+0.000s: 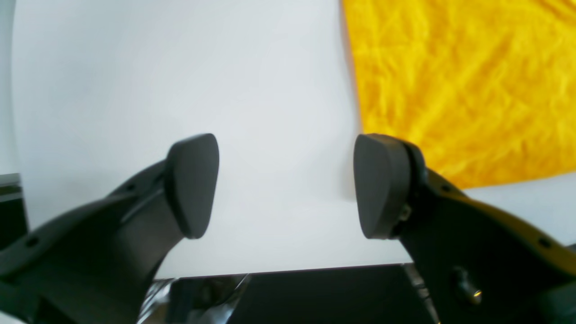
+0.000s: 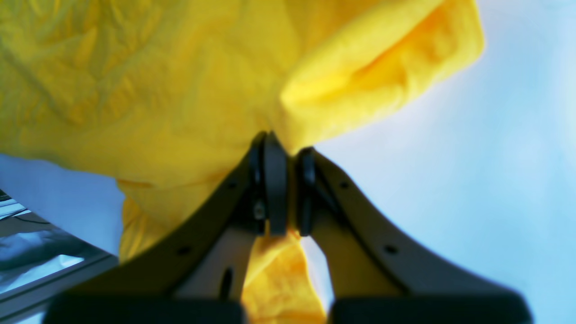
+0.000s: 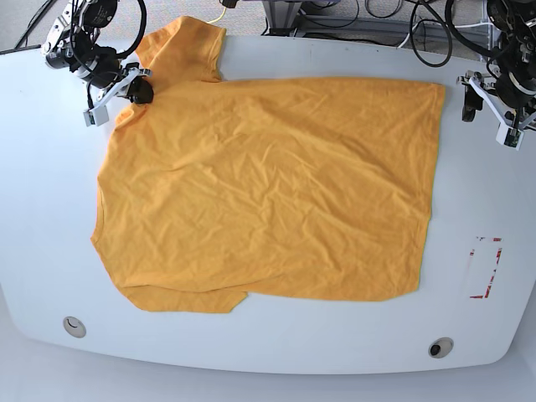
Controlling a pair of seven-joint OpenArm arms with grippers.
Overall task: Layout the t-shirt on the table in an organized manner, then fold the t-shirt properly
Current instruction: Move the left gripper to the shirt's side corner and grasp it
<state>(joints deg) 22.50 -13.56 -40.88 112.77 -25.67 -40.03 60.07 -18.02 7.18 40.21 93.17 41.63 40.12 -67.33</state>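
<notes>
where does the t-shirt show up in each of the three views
Left wrist: the t-shirt fills the upper right, its straight edge just beyond the open left gripper.
Right wrist: the shirt covers the upper left and centre, pinched in the shut right gripper.
Base: the shirt lies spread across the middle of the table.
Shared landmark: the white tabletop beside the yellow cloth.

right hand (image 2: 288, 189) pinched on yellow t-shirt (image 2: 157, 99) fabric, bunched fold above, white table (image 2: 472, 157) alongside
</notes>
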